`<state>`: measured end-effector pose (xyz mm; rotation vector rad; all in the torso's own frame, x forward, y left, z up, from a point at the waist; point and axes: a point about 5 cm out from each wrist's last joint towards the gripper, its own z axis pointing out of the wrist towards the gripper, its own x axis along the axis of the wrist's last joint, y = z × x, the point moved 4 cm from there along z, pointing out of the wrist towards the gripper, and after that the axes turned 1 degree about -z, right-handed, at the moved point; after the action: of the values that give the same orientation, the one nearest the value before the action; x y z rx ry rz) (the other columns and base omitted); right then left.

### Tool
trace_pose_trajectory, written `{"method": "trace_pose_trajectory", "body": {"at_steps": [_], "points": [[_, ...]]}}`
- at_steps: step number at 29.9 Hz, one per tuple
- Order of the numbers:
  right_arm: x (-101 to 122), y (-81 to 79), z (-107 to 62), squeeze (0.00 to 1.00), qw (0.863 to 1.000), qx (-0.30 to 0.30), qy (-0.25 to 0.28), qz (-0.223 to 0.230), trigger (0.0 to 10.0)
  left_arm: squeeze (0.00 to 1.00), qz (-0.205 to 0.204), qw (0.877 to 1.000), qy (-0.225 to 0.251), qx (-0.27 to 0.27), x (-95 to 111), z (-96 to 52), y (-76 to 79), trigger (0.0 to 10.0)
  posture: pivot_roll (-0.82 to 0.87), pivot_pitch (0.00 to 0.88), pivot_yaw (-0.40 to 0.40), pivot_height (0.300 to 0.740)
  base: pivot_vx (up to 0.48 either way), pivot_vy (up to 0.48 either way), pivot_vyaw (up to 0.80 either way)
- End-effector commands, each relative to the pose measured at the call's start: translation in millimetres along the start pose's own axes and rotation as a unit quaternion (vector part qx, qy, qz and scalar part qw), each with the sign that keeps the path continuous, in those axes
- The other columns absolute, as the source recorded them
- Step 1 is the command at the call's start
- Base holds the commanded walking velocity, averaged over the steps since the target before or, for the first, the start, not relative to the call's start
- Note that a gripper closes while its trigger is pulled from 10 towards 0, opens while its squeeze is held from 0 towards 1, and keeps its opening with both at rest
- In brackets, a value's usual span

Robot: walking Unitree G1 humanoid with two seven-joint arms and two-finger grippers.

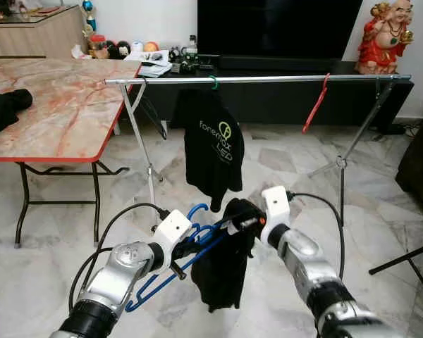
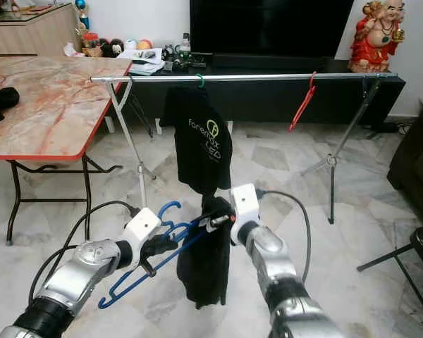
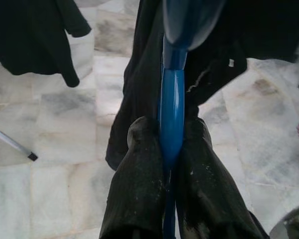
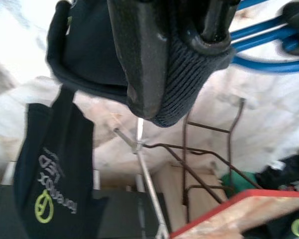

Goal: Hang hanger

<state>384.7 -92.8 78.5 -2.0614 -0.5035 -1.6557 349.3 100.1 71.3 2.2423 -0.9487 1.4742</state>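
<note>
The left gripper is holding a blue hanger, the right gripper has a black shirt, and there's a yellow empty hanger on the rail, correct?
Not quite. The empty hanger on the rail is red, as the left eye view shows. The left gripper does hold the blue hanger, and the right gripper the black shirt.

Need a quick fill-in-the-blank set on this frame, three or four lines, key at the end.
1. The left hand is shut on the ____ plastic hanger.
2. The right hand holds a black ____ beside that hanger.
3. On the silver metal drying rail, the black printed T-shirt hangs from a ____ hook.
4. The empty hanger on the rail is ____.

Missing words: blue; garment; green; red
</note>
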Motion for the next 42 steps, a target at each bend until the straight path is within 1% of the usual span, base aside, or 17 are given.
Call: {"method": "trace_pose_trajectory", "body": {"at_steps": [1,4,7,8,12,13,15,16,18,20,22,26,27,30,33,37,42], "points": [[17.2,-8.8,1.3,0.00,0.999,0.038,0.033,-0.013,10.0,0.00,0.004,0.999,0.027,0.039,15.6,-0.7,-15.1,10.0,0.13,0.000,-0.025,0.740,0.000,0.000,0.00],[10.3,-6.8,-2.9,0.00,0.998,0.038,0.019,-0.037,10.0,0.00,0.000,0.998,0.037,0.057,19.3,0.4,-19.4,10.0,0.13,0.000,-0.026,0.740,0.000,0.000,0.00],[-2.1,12.9,-10.9,0.00,0.995,-0.018,-0.019,-0.092,10.0,0.00,-0.012,0.995,0.056,0.080,25.4,1.2,-24.7,10.0,0.13,0.000,-0.026,0.740,0.000,0.000,0.00],[2.0,20.0,-14.2,0.00,0.993,-0.038,-0.011,-0.111,10.0,0.00,-0.021,0.994,0.062,0.088,27.0,1.3,-26.9,10.0,0.12,0.000,-0.026,0.740,0.000,0.000,0.00],[18.4,29.1,-17.6,0.00,0.991,-0.069,0.029,-0.108,10.0,0.00,-0.038,0.994,0.068,0.082,28.1,2.6,-25.5,10.0,0.12,0.000,-0.025,0.740,0.000,0.000,0.00],[23.4,28.1,-17.5,0.00,0.991,-0.067,0.042,-0.107,10.0,0.00,-0.037,0.994,0.068,0.077,28.1,3.0,-24.0,10.0,0.12,0.000,-0.024,0.740,0.000,0.000,0.00],[36.2,16.3,-15.3,0.00,0.992,-0.029,0.077,-0.098,10.0,0.00,-0.032,0.994,0.068,0.076,28.1,3.6,-22.7,10.0,0.12,0.000,-0.024,0.740,0.000,0.000,0.00],[42.3,-3.1,-14.3,0.00,0.990,0.039,0.096,-0.093,10.0,0.00,-0.034,0.994,0.070,0.077,28.0,4.1,-22.5,10.0,0.12,0.000,-0.024,0.740,0.000,0.000,0.00],[45.3,-17.6,-15.9,0.00,0.985,0.090,0.104,-0.101,10.0,0.00,-0.036,0.994,0.071,0.076,28.2,4.3,-22.3,10.0,0.12,0.000,-0.023,0.740,0.000,0.000,0.00],[47.9,-24.4,-17.1,0.00,0.981,0.114,0.107,-0.112,10.0,0.00,-0.041,0.994,0.074,0.071,29.0,4.6,-21.0,10.0,0.12,0.000,-0.023,0.740,0.000,0.000,0.00],[48.6,-24.0,-17.1,0.00,0.980,0.112,0.108,-0.120,10.0,0.00,-0.044,0.994,0.074,0.066,28.9,4.9,-19.4,10.0,0.12,0.000,-0.023,0.740,0.000,0.000,0.00],[45.9,-3.8,-14.3,0.00,0.982,0.043,0.085,-0.162,10.0,0.00,-0.043,0.996,0.067,0.032,26.4,5.9,-9.4,10.0,0.13,0.000,-0.024,0.740,0.000,0.000,0.00],[47.3,-4.2,-15.0,0.00,0.982,0.046,0.088,-0.160,10.0,0.00,-0.041,0.997,0.066,0.026,25.6,5.5,-7.7,10.0,0.13,0.000,-0.024,0.740,0.000,0.000,0.00],[48.1,-18.0,-18.7,0.00,0.980,0.101,0.094,-0.146,10.0,0.00,-0.047,0.996,0.072,0.019,26.0,4.5,-5.6,10.0,0.13,0.000,-0.025,0.740,0.000,0.000,0.00],[41.1,-34.0,-25.1,0.00,0.971,0.170,0.085,-0.142,10.0,0.00,-0.057,0.995,0.083,0.000,29.9,3.5,-0.7,10.0,0.13,0.000,-0.025,0.740,0.000,0.000,0.00],[34.3,-43.2,-31.9,0.00,0.962,0.217,0.075,-0.150,10.0,0.00,-0.057,0.995,0.086,-0.014,32.1,3.7,3.4,10.0,0.13,0.000,-0.025,0.740,0.000,0.000,0.00],[35.1,-45.1,-40.2,0.00,0.956,0.246,0.070,-0.143,10.0,0.00,-0.065,0.993,0.092,-0.025,33.5,3.2,7.0,10.0,0.13,0.000,-0.025,0.740,0.000,0.000,0.00]]}}
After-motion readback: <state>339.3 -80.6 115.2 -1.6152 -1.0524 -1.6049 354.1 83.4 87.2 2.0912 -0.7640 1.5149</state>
